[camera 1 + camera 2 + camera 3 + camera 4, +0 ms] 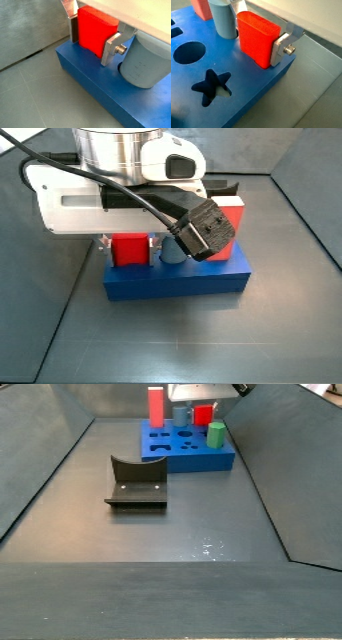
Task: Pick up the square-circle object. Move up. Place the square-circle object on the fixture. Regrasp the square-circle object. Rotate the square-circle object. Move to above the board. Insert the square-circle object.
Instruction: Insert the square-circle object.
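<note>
My gripper [91, 47] is shut on the square-circle object [93, 31], a bright red blocky peg held upright between the silver fingers [110, 51]. The peg's lower end meets the top of the blue board [93, 85] near one corner; whether a hole lies under it is hidden. In a wrist view the peg [256, 39] stands by the board's edge, with a star hole [212, 86] and a round hole [190, 51] nearby. In a side view the peg [130, 250] hangs under the gripper body over the board [174, 280]. The fixture [136, 482] stands apart in front of the board [167, 454].
A grey-blue cylinder [223, 20] stands in the board right beside the held peg. A tall red-orange block [156, 406] and a green peg [214, 434] also stand in the board. Grey walls slope up around the floor [174, 534].
</note>
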You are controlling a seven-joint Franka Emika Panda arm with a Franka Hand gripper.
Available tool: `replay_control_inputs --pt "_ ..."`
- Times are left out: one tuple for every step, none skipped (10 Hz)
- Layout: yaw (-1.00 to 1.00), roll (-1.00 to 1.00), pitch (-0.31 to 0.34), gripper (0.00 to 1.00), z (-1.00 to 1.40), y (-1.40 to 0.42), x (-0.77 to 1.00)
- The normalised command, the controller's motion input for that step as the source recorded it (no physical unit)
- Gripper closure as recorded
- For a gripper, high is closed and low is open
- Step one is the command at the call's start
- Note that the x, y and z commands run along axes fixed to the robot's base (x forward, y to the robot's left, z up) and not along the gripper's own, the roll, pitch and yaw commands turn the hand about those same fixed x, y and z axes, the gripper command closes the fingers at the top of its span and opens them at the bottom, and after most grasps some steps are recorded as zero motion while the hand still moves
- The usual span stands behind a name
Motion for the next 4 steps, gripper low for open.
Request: replay_control_inputs --pt "0.0 -0.03 -0.077 1.0 -0.55 0.0 0.07" --pt "0.0 0.0 -0.011 1.0 0.0 0.0 0.0" --pt "0.02 0.08 -0.034 1.0 -0.12 -0.08 0.0" --pt "0.0 0.15 -0.036 1.0 -0.1 -0.24 0.0"
